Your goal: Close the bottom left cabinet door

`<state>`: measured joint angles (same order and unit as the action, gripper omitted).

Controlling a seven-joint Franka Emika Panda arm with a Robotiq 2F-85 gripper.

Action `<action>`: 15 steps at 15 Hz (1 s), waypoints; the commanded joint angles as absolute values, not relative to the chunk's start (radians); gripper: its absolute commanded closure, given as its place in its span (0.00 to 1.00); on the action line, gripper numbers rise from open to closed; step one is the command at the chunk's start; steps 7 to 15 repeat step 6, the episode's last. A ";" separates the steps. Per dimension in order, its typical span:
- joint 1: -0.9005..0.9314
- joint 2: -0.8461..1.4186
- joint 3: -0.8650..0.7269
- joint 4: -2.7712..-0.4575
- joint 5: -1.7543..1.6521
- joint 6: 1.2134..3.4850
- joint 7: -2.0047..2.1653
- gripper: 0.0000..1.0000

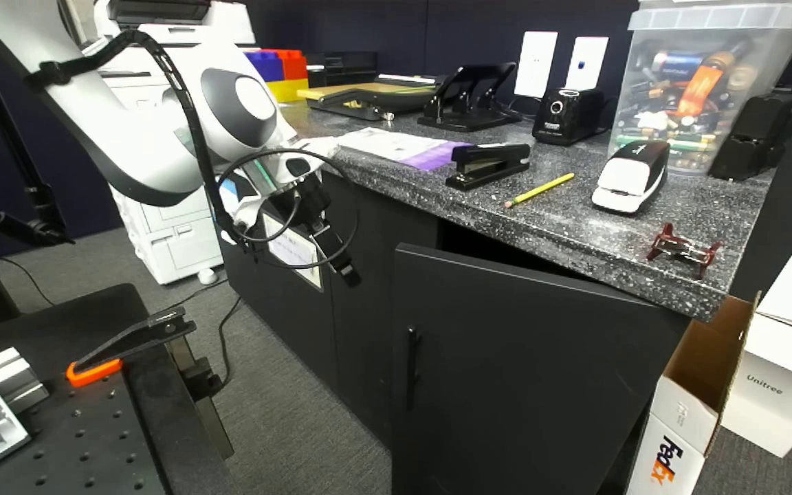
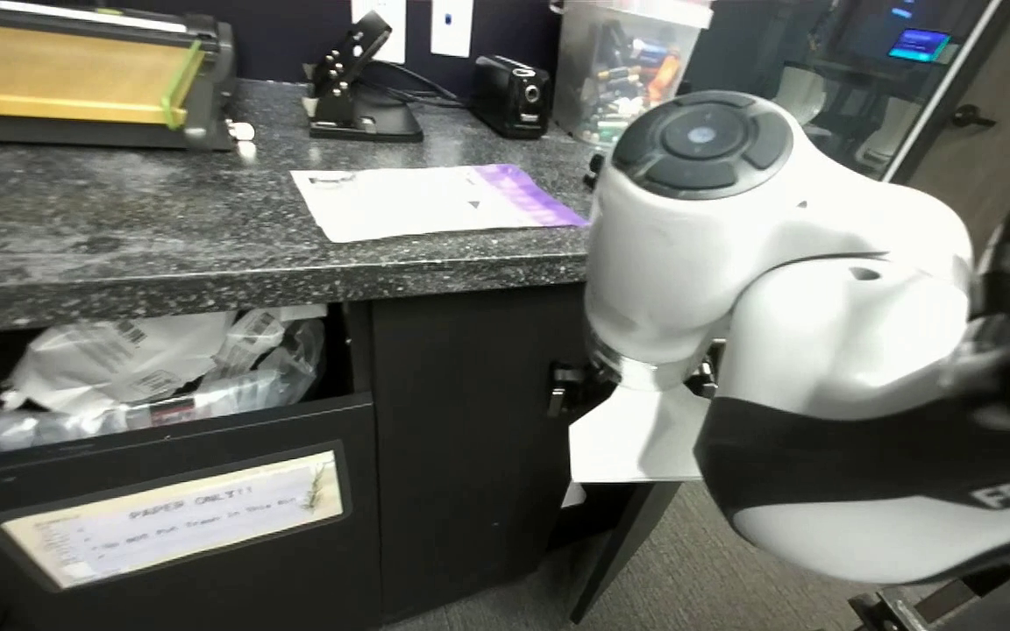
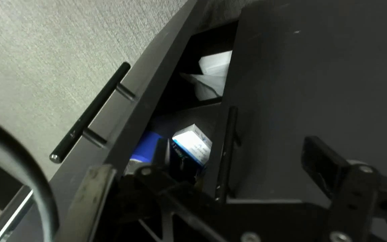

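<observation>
In the wrist view the gripper [image 3: 237, 148] spans from 4 to 8 o'clock, its jaws wide apart: one, between 7 and 8, is seen against the gap between two black doors; the other, near 4, stands before the bottom left cabinet door [image 3: 287, 84]. Whether either touches anything, I cannot tell. That door fills the side from 1 to 4 o'clock, its black handle [image 3: 226, 154] running beside the gap. At 9 o'clock the adjoining door [image 3: 146, 90] stands ajar. Through the gap show a white box [image 3: 195, 143] at 6 o'clock and a blue object [image 3: 146, 145] at 8. In an exterior view, the bottom left cabinet door, between 6 and 7 o'clock, appears in line with the front of the cabinet [image 1: 293, 309]; the gripper hangs near 9, overlapping its upper part, and the adjoining door juts out between 4 and 5. On the speckled table [image 1: 561, 214] lie a yellow pencil [image 1: 540, 190] at 2 o'clock and a dark red staple remover [image 1: 681, 249] at 3. In an exterior view, the white arm [image 2: 759, 237] covers 2 to 4 o'clock, hiding most of the gripper; the bottom left cabinet door shows between 6 and 7, just beside a labelled bin front [image 2: 207, 589] at 8.
</observation>
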<state>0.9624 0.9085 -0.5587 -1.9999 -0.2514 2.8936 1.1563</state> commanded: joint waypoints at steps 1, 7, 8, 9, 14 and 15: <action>0.813 0.690 -0.418 -2.153 -0.206 2.909 0.973 0.00; 0.730 0.652 -0.375 -2.165 -0.188 2.892 0.907 0.00; 0.730 0.652 -0.375 -2.165 -0.188 2.892 0.907 0.00; 0.730 0.652 -0.375 -2.165 -0.188 2.892 0.907 0.00; 0.730 0.652 -0.375 -2.165 -0.188 2.892 0.907 0.00; 0.730 0.652 -0.375 -2.165 -0.188 2.892 0.907 0.00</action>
